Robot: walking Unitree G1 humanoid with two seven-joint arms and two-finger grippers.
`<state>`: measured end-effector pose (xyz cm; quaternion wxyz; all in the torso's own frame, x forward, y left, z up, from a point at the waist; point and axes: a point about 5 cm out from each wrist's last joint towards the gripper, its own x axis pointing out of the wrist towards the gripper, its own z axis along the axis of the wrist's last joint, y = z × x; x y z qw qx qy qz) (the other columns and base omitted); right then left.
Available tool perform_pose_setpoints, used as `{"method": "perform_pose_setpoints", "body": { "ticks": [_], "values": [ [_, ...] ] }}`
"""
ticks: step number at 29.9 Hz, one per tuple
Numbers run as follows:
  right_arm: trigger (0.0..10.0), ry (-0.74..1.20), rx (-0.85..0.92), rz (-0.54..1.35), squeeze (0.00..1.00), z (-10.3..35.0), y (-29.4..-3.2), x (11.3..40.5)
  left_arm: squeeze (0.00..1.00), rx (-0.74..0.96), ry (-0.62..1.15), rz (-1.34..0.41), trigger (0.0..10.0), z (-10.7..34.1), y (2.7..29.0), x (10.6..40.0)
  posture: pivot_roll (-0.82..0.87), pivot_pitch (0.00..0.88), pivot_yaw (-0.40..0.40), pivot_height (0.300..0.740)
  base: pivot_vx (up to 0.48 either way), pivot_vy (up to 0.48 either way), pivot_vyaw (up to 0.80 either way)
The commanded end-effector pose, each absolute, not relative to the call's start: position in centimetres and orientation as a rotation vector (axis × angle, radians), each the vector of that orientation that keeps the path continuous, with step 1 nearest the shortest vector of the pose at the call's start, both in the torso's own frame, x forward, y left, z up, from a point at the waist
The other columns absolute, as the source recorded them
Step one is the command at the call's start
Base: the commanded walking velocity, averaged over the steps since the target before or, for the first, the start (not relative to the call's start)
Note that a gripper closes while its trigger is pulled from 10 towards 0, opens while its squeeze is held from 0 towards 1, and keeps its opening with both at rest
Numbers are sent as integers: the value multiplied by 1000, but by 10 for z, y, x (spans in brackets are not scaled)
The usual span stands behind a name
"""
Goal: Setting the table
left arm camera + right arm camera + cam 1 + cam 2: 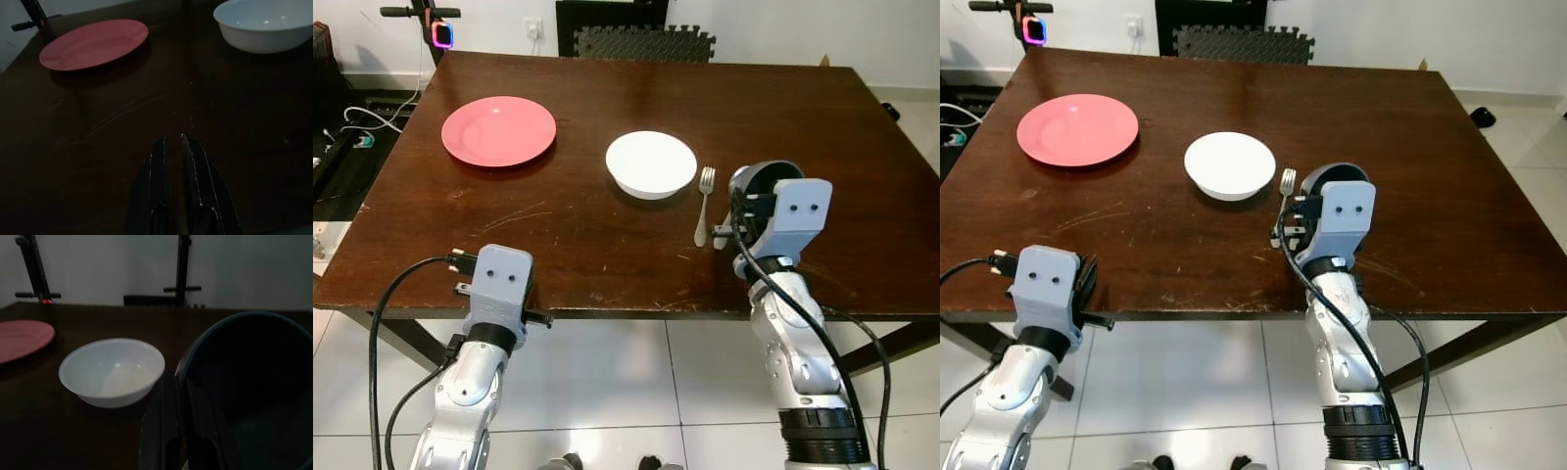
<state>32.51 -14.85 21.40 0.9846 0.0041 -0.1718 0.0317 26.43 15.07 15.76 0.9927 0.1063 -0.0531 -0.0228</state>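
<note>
Left eye view: your left gripper (172, 147), fingers nearly together and holding nothing, rests at the table's (607, 245) near edge. Farther back lies the red plate (498, 130); then, rightward, white bowl (651, 164), fork (705, 204), and your right gripper (177, 431) pinching a dark bowl's (254, 382) rim.

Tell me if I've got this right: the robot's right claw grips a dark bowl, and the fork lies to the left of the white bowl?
Not quite. The left eye view shows the fork lying right of the white bowl, not left. The right claw does grip the dark bowl.
</note>
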Motion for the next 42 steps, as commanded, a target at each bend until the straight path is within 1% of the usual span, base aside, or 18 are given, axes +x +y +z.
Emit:
{"method": "perform_pose_setpoints", "body": {
  "ticks": [1, 5, 9, 10, 12, 14, 16, 17, 18, 20, 21, 22, 24, 28, 33, 37, 39, 42],
  "values": [
    [10000, -412, -44, 129, 0, 228, -142, 322, 0, 223, -78, -39, 10000, 151, 152, 261, 87, 135, 4, 740, 0, 0, 0],
    [10000, -433, -112, 193, 0, 236, -137, 321, 0, 224, -77, -40, 10000, 150, 151, 261, 87, 135, 3, 740, 0, 0, 0],
    [10000, -435, -227, 254, 0, 244, -132, 323, 0, 224, -75, -39, 10000, 150, 152, 261, 88, 136, 2, 740, 0, 0, 0],
    [10000, -445, -301, 297, 0, 249, -130, 325, 0, 224, -73, -39, 10000, 150, 152, 261, 88, 136, 2, 740, 0, 0, 0],
    [10000, -451, -349, 326, 0, 253, -128, 326, 0, 225, -72, -39, 10000, 150, 152, 260, 87, 137, 4, 740, 0, 0, 0],
    [10000, -450, -460, 506, 0, 262, -112, 327, 0, 229, -61, -45, 10000, 147, 153, 259, 84, 142, 10, 740, 0, 0, 0],
    [10000, -449, -526, 643, 0, 267, -98, 329, 0, 236, -46, -64, 10000, 144, 154, 257, 83, 143, 12, 740, 0, 0, 0],
    [10000, -447, -545, 687, 0, 269, -92, 331, 0, 241, -37, -76, 10000, 143, 154, 255, 83, 145, 12, 740, 0, 0, 0],
    [10000, -447, -545, 687, 0, 269, -92, 331, 0, 241, -37, -76, 10000, 143, 154, 255, 83, 145, 12, 740, 0, 0, 0],
    [10000, -442, -647, 798, 0, 272, -76, 337, 0, 252, -17, -100, 10000, 138, 156, 250, 89, 146, 7, 740, 0, 0, 0],
    [10000, -413, -709, 901, 0, 273, -60, 346, 0, 268, -5, -106, 10000, 136, 161, 243, 103, 149, -5, 740, 0, 0, 0],
    [10000, -413, -709, 901, 0, 273, -60, 346, 0, 268, -5, -106, 10000, 136, 161, 243, 103, 149, -5, 740, 0, 0, 0],
    [10000, -375, -797, 982, 0, 270, -48, 353, 0, 282, -1, -83, 10000, 136, 169, 237, 119, 155, -18, 740, 0, 0, 0],
    [10000, -329, -895, 1055, 0, 273, -35, 368, 0, 301, 13, -27, 10000, 136, 182, 224, 149, 169, -43, 740, 0, 0, 0],
    [10000, -289, -990, 1079, 0, 278, -29, 377, 0, 296, 23, -11, 10000, 135, 182, 215, 178, 197, -65, 740, 0, 0, 0],
    [10000, -249, -1057, 1072, 0, 282, -32, 383, 0, 295, 23, -13, 10000, 135, 178, 211, 184, 203, -68, 740, 0, 0, 0],
    [10000, -223, -1094, 1067, 0, 283, -36, 386, 0, 295, 23, -14, 10000, 135, 177, 209, 194, 213, -73, 740, 0, 0, 0],
    [10000, -93, -1154, 1119, 0, 276, -59, 392, 0, 296, 31, -2, 10000, 136, 177, 202, 214, 230, -84, 740, 0, 0, 0]
  ]
}}
